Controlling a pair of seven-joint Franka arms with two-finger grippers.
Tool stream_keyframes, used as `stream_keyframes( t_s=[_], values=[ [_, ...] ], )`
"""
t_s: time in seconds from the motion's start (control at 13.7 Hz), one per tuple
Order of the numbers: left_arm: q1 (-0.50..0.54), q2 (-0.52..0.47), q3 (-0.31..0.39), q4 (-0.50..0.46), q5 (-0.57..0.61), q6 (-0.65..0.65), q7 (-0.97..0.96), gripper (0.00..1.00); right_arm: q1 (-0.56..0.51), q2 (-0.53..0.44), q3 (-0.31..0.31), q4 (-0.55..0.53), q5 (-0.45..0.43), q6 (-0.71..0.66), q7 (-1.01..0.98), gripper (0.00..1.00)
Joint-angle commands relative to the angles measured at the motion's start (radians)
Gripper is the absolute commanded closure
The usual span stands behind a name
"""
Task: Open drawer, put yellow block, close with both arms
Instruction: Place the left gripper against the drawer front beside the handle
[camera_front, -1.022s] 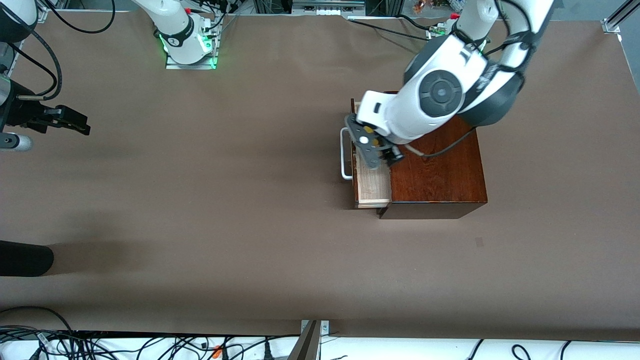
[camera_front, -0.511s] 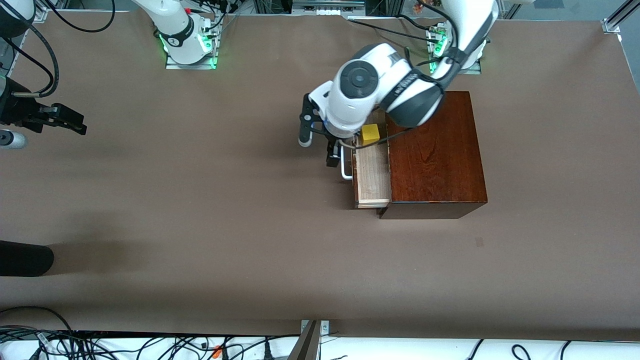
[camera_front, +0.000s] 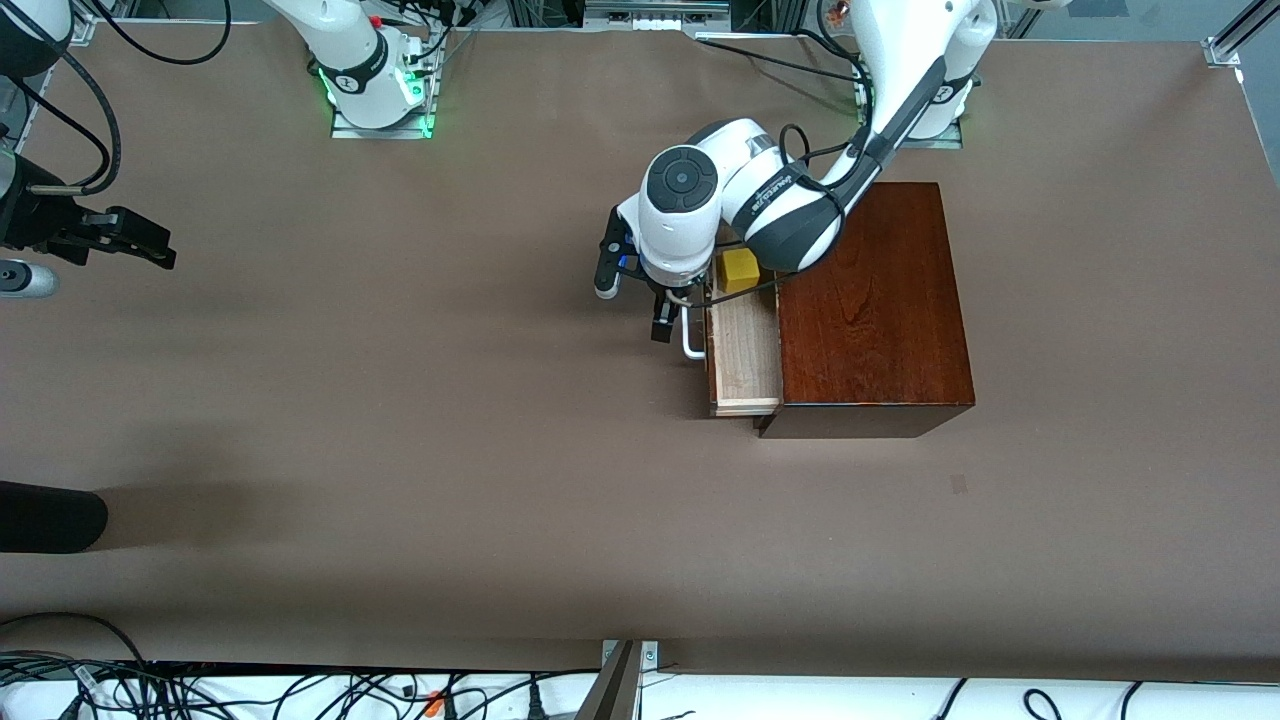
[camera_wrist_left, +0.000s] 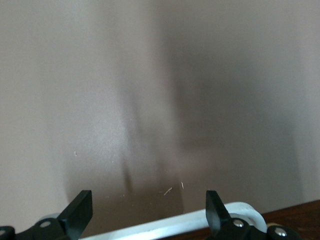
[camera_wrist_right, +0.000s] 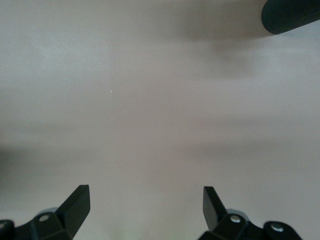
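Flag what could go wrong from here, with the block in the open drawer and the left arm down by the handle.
1. The left end effector is open at the white handle; an off-centre push could skew the drawer so it jams.
2. The yellow block sits by the mahogany box opening; a hard shove might make it slide or catch.
3. The right end effector waits at the table's right-arm end, so a two-arm close means a long reach.
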Motion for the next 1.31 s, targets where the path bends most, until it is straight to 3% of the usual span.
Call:
stream_keyframes(
  t_s=[0.0,0.44,1.24],
  values=[
    [0.007,-0.015,0.002,-0.043,0.033,0.036,0.028,0.0,-0.003,-0.023,0.005,-0.021,0.004,0.001,0.005,0.0],
    [0.022,-0.009,0.004,-0.057,0.046,0.001,0.068,0.0,-0.003,-0.022,0.005,-0.015,0.004,0.01,0.005,0.0],
    [0.035,-0.01,-0.024,-0.055,0.019,0.062,0.079,0.0,-0.003,-0.02,0.003,-0.009,0.004,0.009,0.005,0.0]
  ],
)
